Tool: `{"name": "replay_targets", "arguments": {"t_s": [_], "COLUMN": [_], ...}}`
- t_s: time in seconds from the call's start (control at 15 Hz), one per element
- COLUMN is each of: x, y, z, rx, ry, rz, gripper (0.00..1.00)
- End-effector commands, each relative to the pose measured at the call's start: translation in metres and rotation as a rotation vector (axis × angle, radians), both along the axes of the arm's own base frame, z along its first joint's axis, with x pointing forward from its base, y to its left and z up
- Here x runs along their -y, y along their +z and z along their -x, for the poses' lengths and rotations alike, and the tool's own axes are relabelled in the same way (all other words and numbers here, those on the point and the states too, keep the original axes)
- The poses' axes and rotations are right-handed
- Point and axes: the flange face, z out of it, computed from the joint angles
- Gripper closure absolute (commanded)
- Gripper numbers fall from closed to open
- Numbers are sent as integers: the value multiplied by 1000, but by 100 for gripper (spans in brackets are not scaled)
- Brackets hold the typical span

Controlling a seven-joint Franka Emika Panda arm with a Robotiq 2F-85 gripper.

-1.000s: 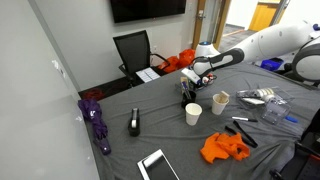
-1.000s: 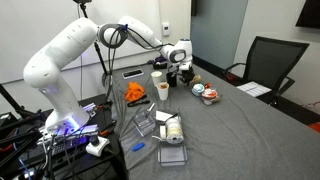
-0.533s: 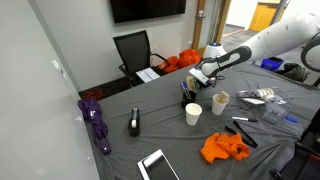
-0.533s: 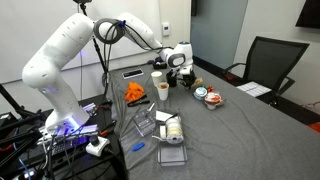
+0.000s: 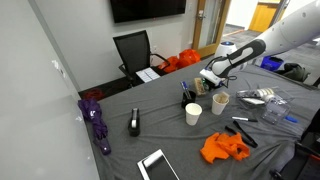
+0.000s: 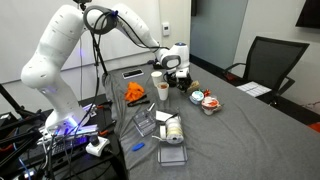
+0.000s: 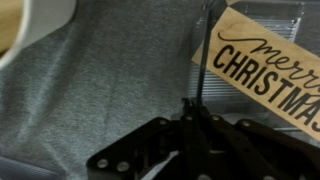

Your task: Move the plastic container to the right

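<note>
White, rounded arm (image 6: 60, 45) segments with black joints carry a black hand (image 6: 171, 70).

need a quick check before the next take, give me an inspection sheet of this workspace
surface: table under grey cloth, crowded near the arm
job's things: plastic container on the cloth, apart from the gripper, not held
clutter: white paper cup, second cup, orange cloth, purple umbrella, clear packaging, Merry Christmas sign
grippers: gripper low beside the cups; nearly shut
cables: tangle by the arm's base
surroundings: black office chair, wall screen
</note>
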Motion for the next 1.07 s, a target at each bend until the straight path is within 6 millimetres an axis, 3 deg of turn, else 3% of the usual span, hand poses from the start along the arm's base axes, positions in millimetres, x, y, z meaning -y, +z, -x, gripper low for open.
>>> {"name": "replay_targets", "arguments": {"t_s": [0.0,0.4,1.0], "x": [12,38,66], "y": [30,32,32], "z": [35,68,93], "rx": [18,14,18], "ry": [38,87,93], "rz": [-32,-22,-1], "gripper": [99,99,99]}}
